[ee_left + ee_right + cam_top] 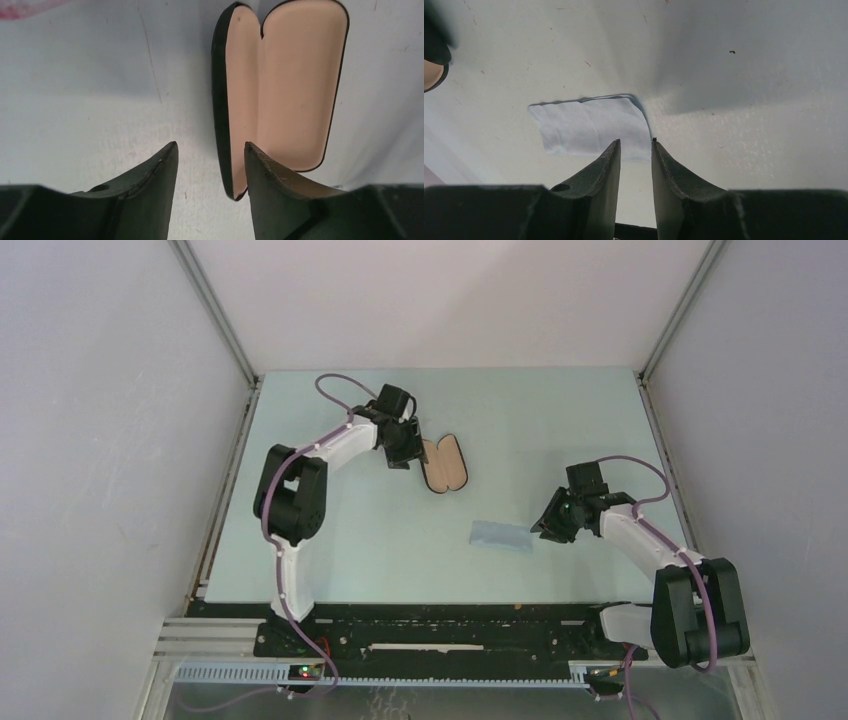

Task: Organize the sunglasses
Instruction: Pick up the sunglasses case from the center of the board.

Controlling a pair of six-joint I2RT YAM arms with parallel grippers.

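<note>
Gripper left: released, jaws apart, nothing between them; tips at near end of case's left rim.
Case: black, tan lining, lying open on table.
Cloth: blue-grey, on table right of case, well apart from it.
Gripper right: jaws narrowly parted, empty, tips at cloth's right end.
Sunglasses: not seen in any view; position cannot be told.

In the right wrist view we find the black, tan-lined oblong case blurred, cut off left; jaws hide the blue-grey cloth's near edge.
</note>
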